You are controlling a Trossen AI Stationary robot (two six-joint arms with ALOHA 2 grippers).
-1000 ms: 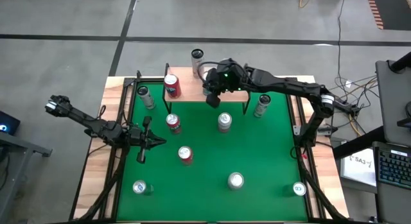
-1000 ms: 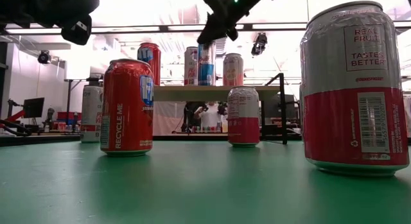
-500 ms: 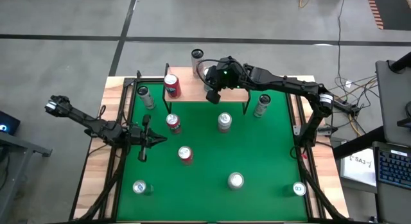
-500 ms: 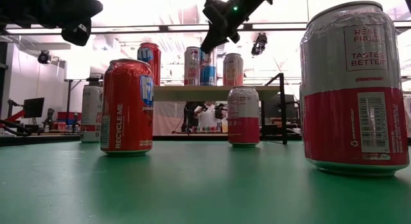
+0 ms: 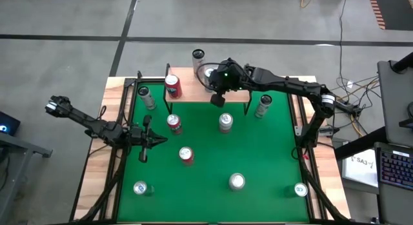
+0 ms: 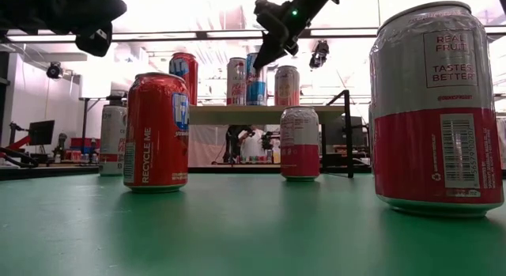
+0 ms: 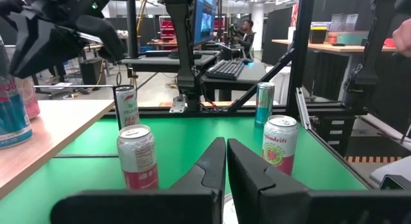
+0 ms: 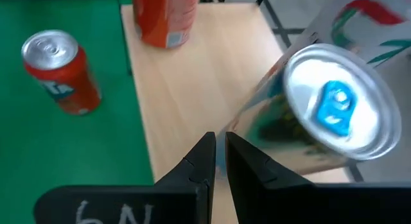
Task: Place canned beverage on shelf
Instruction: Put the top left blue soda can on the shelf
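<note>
The shelf [image 5: 193, 96], a light wood top on black legs, stands at the table's far side. On it stands a silver-and-blue can [image 8: 334, 108] with a blue tab, upright on its base [image 5: 208, 73], also in the low view [image 6: 255, 80]. My right gripper [image 8: 218, 153] is shut and slants down over the shelf's near edge [image 5: 217, 99], its tips right beside that can's side wall. A red can [image 5: 172, 86] also stands on the shelf. My left gripper [image 7: 225, 156] waits shut and level over the table's left side [image 5: 143, 141]. My right gripper's shut fingertips [image 8: 207, 147] stand close by the upper side wall of the silver-and-blue can, coming from the near side and slanting down. I cannot tell whether they touch it. The can stands upright on the shelf.
A silver can [image 5: 198, 57] stands at the shelf's far edge. Several more cans stand on the green table, among them a red one [image 5: 173, 124], a silver one [image 5: 225, 122] just before the shelf and one [image 5: 262, 106] by its right leg. Open mat lies between them.
My right gripper has stayed shut, turned a little, and its tip has swung slightly toward the table's right along the shelf's near edge.
</note>
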